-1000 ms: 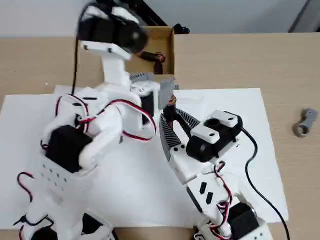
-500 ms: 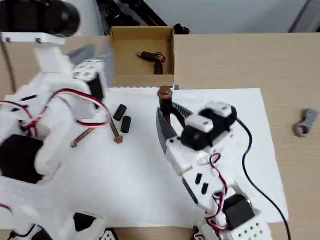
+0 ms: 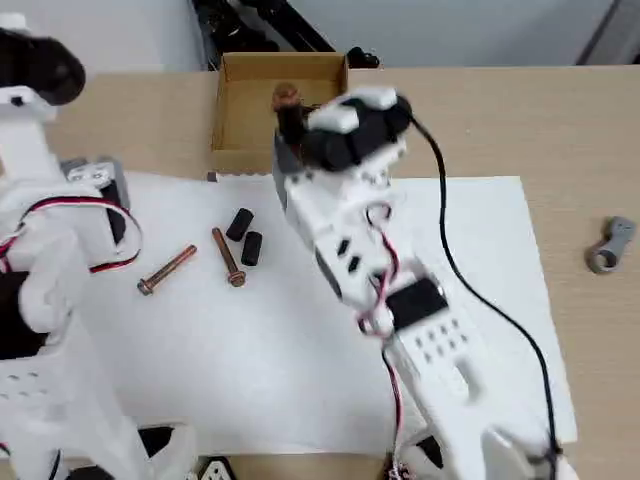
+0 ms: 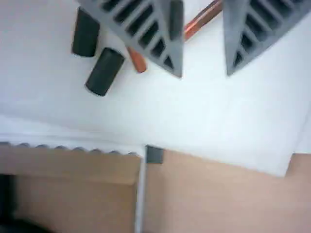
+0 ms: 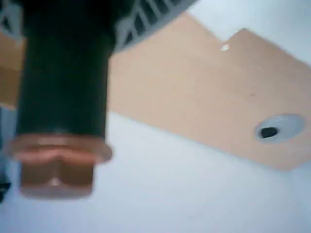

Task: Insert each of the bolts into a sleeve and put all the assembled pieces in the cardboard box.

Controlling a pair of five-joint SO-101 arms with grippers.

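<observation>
My right gripper (image 3: 290, 135) is shut on an assembled piece, a black sleeve (image 5: 63, 73) with a copper bolt head (image 5: 56, 165) sticking out. It holds the piece (image 3: 287, 108) upright over the cardboard box (image 3: 240, 110) and hides part of the box's inside. Two loose bolts (image 3: 167, 270) (image 3: 228, 256) and two black sleeves (image 3: 239, 223) (image 3: 252, 247) lie on the white sheet (image 3: 280, 350). My left gripper (image 4: 204, 72) hangs open above them, with one bolt (image 4: 201, 19) seen between its fingers and both sleeves (image 4: 85, 34) (image 4: 104, 70) beside it.
The left arm (image 3: 60, 260) stands tall at the table's left side. A grey part (image 3: 610, 245) lies on bare wood at the far right. Dark gear sits behind the box at the table's back edge. The box wall (image 4: 73, 167) borders the sheet.
The right arm has swung from the sheet's middle to over the box, carrying the assembled piece. The left arm has drawn back to the left, uncovering the loose bolts and sleeves.
</observation>
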